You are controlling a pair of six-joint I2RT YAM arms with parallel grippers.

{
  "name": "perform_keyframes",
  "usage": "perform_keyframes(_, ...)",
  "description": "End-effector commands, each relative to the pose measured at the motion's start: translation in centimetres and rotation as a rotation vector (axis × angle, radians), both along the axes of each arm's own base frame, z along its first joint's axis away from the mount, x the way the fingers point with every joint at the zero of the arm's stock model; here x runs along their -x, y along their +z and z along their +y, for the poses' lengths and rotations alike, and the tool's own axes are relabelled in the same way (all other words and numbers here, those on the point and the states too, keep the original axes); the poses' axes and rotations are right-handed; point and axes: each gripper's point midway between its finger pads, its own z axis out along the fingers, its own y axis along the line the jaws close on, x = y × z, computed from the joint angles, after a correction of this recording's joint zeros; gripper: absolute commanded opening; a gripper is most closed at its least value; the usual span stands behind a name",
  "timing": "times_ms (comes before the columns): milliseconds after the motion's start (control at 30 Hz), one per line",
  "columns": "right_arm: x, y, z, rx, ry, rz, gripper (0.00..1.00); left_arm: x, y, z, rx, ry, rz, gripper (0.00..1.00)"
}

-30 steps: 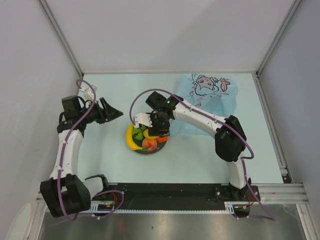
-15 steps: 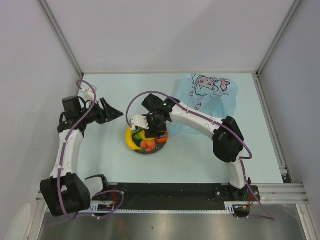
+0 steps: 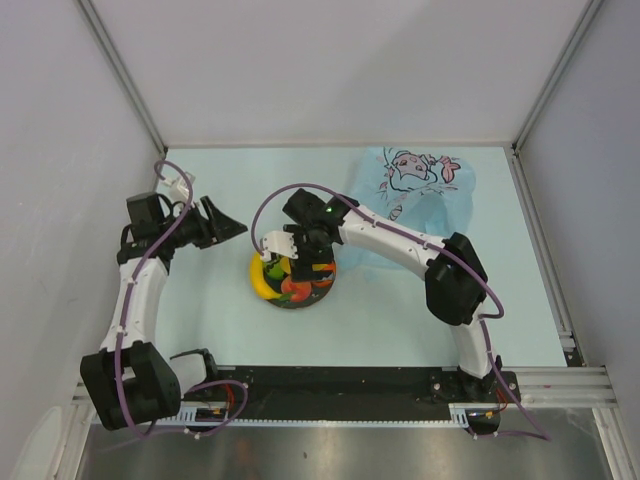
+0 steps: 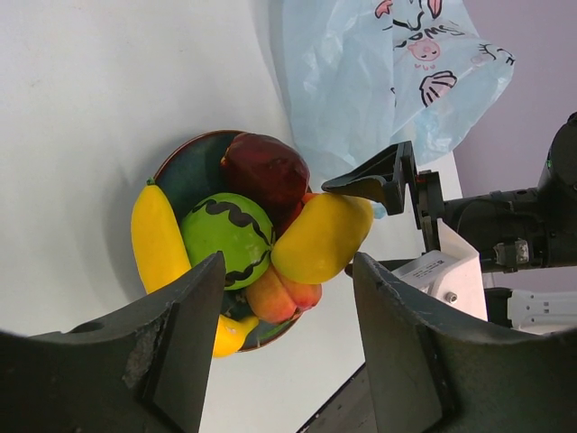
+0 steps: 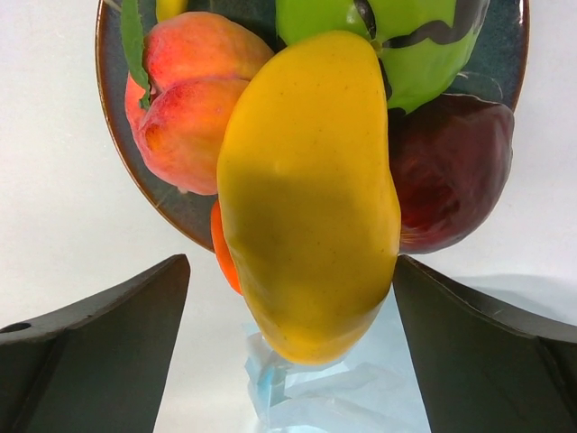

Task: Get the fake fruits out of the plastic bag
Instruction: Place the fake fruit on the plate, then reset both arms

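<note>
yellow-orange mango lies atop the fake fruits heaped on the plate, between the wide-spread fingers of your right gripper, which holds nothing. draw it straight up so neither finger knocks the mango off the peach and apple. your left gripper hangs wide apart, empty. the plastic bag lies just beyond the plate

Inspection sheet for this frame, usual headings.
Surface: pale table, no marks seen.
Job's things: mango, apple, green fruit, banana and peach piled on dark plate; plastic bag lies slack beyond, no fruit visible inside.
Clutter: nothing seen.
Grippers: right gripper open, straddling mango; left gripper open, empty, away from plate.
Cables: purple cables along both arms, nothing snagged.
Surroundings: white walls, metal frame.
</note>
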Motion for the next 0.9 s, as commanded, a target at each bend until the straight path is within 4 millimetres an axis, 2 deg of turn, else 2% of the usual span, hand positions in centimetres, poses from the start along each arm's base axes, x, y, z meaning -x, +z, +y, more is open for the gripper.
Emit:
perform_keyframes(0,-0.1,3.2,0.1,-0.043,-0.017,-0.041,1.00,-0.3,0.9,-0.5,0.016,-0.027,-0.033,0.64)
perform_keyframes(200,0.2,5.3,-2.5,-0.038,-0.073,-0.032,1.00,-0.4,0.6,-0.6,0.015,-0.034,-0.026,0.64)
perform_keyframes(233,0.0,6.3,-3.0,-0.057,-0.091,-0.048,1.00,-0.5,0.6,-0.6,0.014,-0.034,-0.024,0.64)
perform_keyframes(333,-2.1,7.7,-4.9,-0.116,-0.231,-0.054,1.00,-0.5,0.1,-0.5,-0.015,-0.034,-0.026,0.64)
perform_keyframes(367,-3.6,8.0,-6.0,-0.164,-0.327,-0.015,1.00,-0.5,0.1,-0.4,-0.034,-0.041,-0.037,0.63)
perform_keyframes(433,-4.8,8.3,-7.2,-0.228,-0.441,0.060,1.00,-0.6,-0.2,0.0,-0.065,-0.030,-0.036,0.64)
perform_keyframes(467,-6.4,8.6,-8.7,-0.302,-0.549,0.143,1.00,-0.8,0.0,0.2,-0.087,-0.033,-0.050,0.65)
perform_keyframes(533,-7.5,7.9,-10.2,-0.350,-0.612,0.211,1.00,-0.7,-0.2,0.3,-0.100,-0.035,-0.041,0.65)
perform_keyframes(567,-8.2,6.8,-11.0,-0.340,-0.646,0.240,1.00,-0.9,0.0,0.5,-0.116,-0.034,-0.053,0.66)
perform_keyframes(600,-9.6,5.7,-13.1,-0.334,-0.710,0.258,1.00,-0.9,-0.1,0.5,-0.117,-0.034,-0.049,0.66)
perform_keyframes(633,-10.3,4.8,-14.2,-0.323,-0.751,0.277,1.00,-1.0,-0.3,0.6,-0.121,-0.034,-0.044,0.65)
perform_keyframes(667,-11.5,2.9,-15.2,-0.302,-0.801,0.298,1.00,-1.1,-0.3,0.7,-0.132,-0.033,-0.045,0.65)
perform_keyframes(733,-14.7,1.1,-20.1,-0.269,-0.985,0.243,1.00,-1.3,-0.5,0.9,-0.144,-0.035,-0.036,0.65)
perform_keyframes(767,-16.5,0.7,-21.9,-0.269,-1.047,0.193,1.00,-1.5,-0.5,1.1,-0.161,-0.034,-0.035,0.65)
perform_keyframes(833,-19.1,0.0,-28.1,-0.207,-1.229,0.084,1.00,-1.6,-0.6,1.4,-0.183,-0.034,-0.035,0.65)
perform_keyframes(867,-20.3,0.8,-29.8,-0.223,-1.277,0.033,1.00,-1.9,-0.6,1.6,-0.199,-0.037,-0.039,0.65)
